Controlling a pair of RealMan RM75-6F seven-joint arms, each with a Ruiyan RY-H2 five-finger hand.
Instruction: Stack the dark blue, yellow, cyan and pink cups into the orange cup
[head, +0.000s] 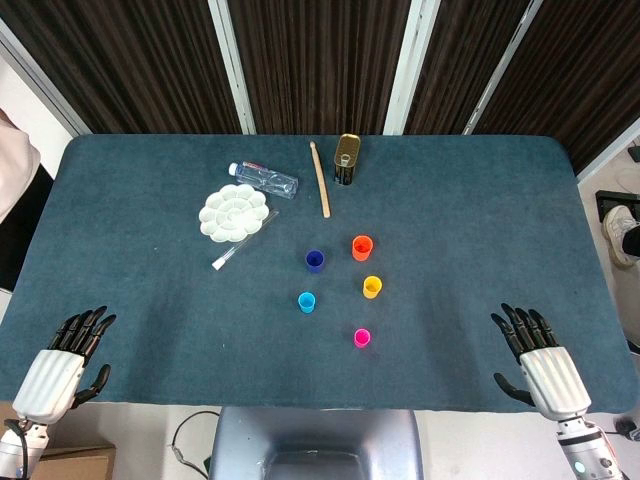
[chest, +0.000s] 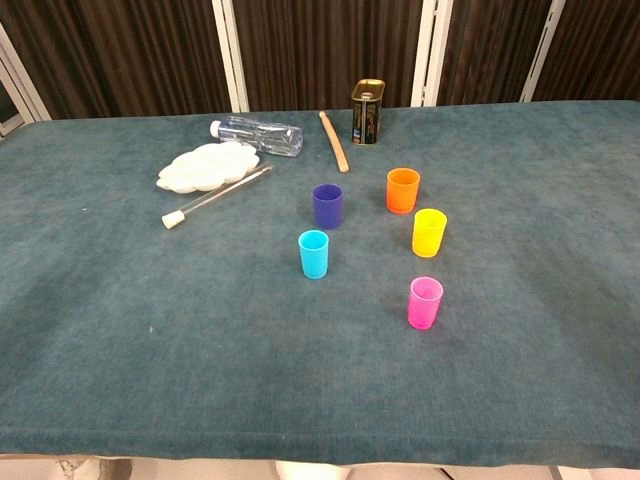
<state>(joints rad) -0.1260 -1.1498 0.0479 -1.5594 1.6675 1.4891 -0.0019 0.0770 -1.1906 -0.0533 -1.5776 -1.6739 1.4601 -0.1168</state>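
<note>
Five small cups stand upright and apart near the table's middle: orange cup (head: 362, 247) (chest: 403, 190), dark blue cup (head: 315, 261) (chest: 328, 205), yellow cup (head: 372, 287) (chest: 429, 232), cyan cup (head: 307, 302) (chest: 314, 253) and pink cup (head: 362, 338) (chest: 425, 302). My left hand (head: 68, 360) hovers above the near left table edge, fingers spread, holding nothing. At the near right edge my right hand (head: 537, 360) hovers the same way, empty. Neither hand shows in the chest view.
Behind the cups lie a white paint palette (head: 234, 211) (chest: 207, 166), a brush (head: 244, 240), a clear plastic bottle (head: 266, 179) (chest: 257, 134), a wooden stick (head: 320, 178) (chest: 334, 141) and a dark tin can (head: 346, 159) (chest: 367, 111).
</note>
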